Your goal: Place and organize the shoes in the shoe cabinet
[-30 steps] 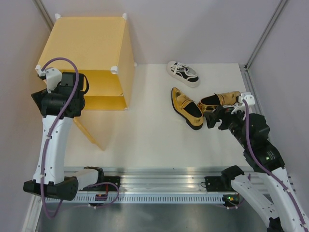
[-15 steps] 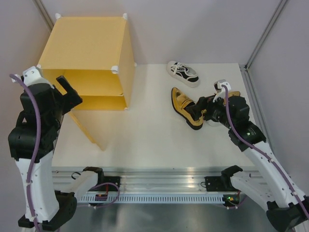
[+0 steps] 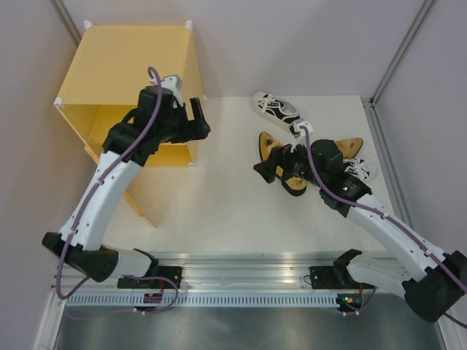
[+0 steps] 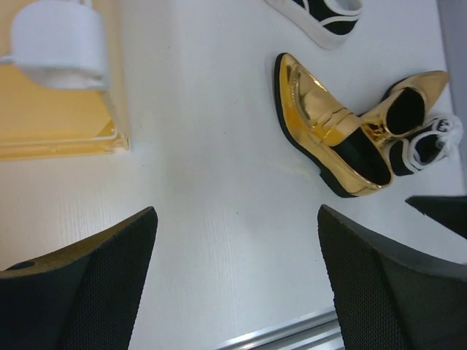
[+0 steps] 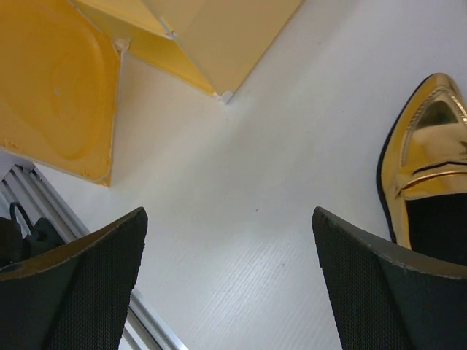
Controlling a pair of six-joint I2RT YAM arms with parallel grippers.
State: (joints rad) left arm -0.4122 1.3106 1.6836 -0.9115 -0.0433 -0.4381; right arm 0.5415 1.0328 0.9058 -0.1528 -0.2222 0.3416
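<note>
The yellow shoe cabinet (image 3: 124, 62) stands at the back left, its door (image 3: 136, 198) swung open toward the front. One gold loafer (image 3: 292, 179) lies mid-table, partly under my open right gripper (image 3: 268, 164). A second gold loafer (image 3: 353, 145) and a white sneaker (image 3: 363, 169) lie just right of it, with another white sneaker (image 3: 277, 109) behind. My left gripper (image 3: 195, 120) hovers open and empty at the cabinet's front right corner. The left wrist view shows the nearer loafer (image 4: 321, 124) and the cabinet corner (image 4: 66, 124). In the right wrist view the loafer's toe (image 5: 430, 168) sits right of the fingers (image 5: 379, 292).
A metal rail (image 3: 241, 284) runs along the table's near edge. Grey walls and slanted frame posts (image 3: 398, 51) close in the back and sides. The open door (image 5: 58, 95) with its embossed shape juts out over the table's left front.
My left arm has swung from the cabinet's left side across to its front right corner. The right gripper has moved left, from beside the right-hand loafer to over the middle one.
</note>
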